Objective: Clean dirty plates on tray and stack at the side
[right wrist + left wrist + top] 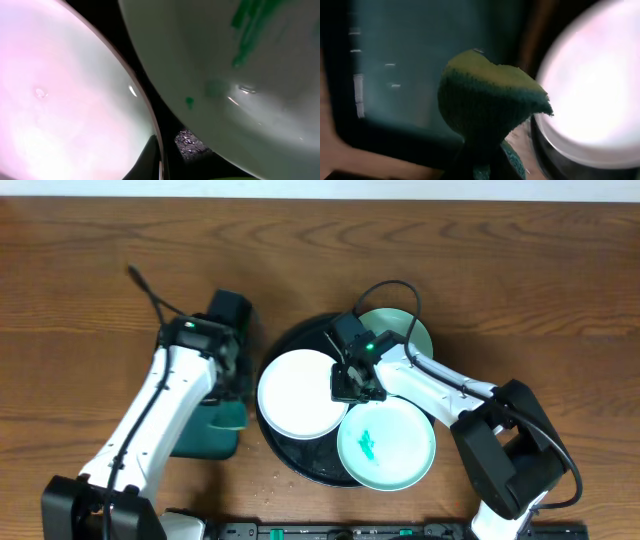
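Note:
The black tray (290, 455) holds three plates. The white plate (295, 395) lies at its left and also shows in the right wrist view (65, 95) and the left wrist view (592, 85). A mint plate with a green smear (390, 445) lies at the front right and also shows in the right wrist view (235, 75). A second mint plate (408, 332) lies at the back. My right gripper (352, 385) is at the white plate's right rim, one finger over the rim (150, 155). My left gripper (237, 380) is shut on a green-and-yellow sponge (487, 100), left of the tray.
A dark-teal rectangular tray (205, 435) lies on the wooden table under my left arm; it also shows in the left wrist view (395, 75). Small crumbs or droplets speckle the black tray floor (189, 140) between the plates.

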{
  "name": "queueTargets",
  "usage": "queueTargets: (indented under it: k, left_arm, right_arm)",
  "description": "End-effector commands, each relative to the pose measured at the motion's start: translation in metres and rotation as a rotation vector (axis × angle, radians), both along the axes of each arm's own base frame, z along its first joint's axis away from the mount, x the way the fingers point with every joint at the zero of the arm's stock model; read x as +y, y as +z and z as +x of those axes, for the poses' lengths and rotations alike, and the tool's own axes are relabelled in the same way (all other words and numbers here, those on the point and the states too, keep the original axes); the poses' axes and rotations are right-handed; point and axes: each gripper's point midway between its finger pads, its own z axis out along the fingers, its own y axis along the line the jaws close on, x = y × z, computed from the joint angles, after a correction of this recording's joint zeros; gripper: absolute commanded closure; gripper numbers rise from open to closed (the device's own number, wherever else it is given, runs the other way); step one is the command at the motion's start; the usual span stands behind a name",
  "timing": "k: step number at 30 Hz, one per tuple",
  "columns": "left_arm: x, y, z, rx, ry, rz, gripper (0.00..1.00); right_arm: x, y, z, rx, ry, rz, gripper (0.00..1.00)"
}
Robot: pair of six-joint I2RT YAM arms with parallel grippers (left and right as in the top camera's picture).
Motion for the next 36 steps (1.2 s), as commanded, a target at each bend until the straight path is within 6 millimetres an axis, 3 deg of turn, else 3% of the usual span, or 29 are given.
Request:
queueTargets:
  k: [1,5,12,19,24,29,32,36]
  left_arm:
    - [0.032,0.007,0.011,-0.044,0.113,0.064,0.93]
    - [0.049,0.005,0.014,-0.047,0.180,0.019,0.93]
    - [0.061,0.005,0.013,-0.043,0.239,-0.012,0.93]
    - [0.061,0.004,0.015,-0.048,0.240,-0.013,0.93]
    - [0.061,0.001,0.016,-0.048,0.240,-0.012,0.92]
    - [0.061,-0.003,0.016,-0.035,0.240,-0.011,0.93]
    - [0.061,-0.006,0.016,-0.021,0.240,-0.010,0.92]
    - [0.061,-0.011,0.015,-0.004,0.240,-0.008,0.92]
  right_arm:
    - [0.025,-0.004,-0.019,0.094,0.064,0.132,0.99]
    - [0.034,0.001,-0.016,0.092,0.060,0.191,0.99]
    - [0.023,0.015,0.000,0.041,0.020,0.195,0.99]
    - [0.006,0.063,0.025,-0.102,-0.006,0.232,0.99]
    - [-0.027,0.095,0.029,-0.168,-0.123,0.177,0.99]
    - [-0.073,0.111,0.018,-0.178,-0.251,0.051,0.99]
    - [-0.103,0.112,-0.005,-0.089,-0.330,-0.024,0.99]
    - [-0.107,0.109,-0.035,0.039,-0.266,-0.025,0.99]
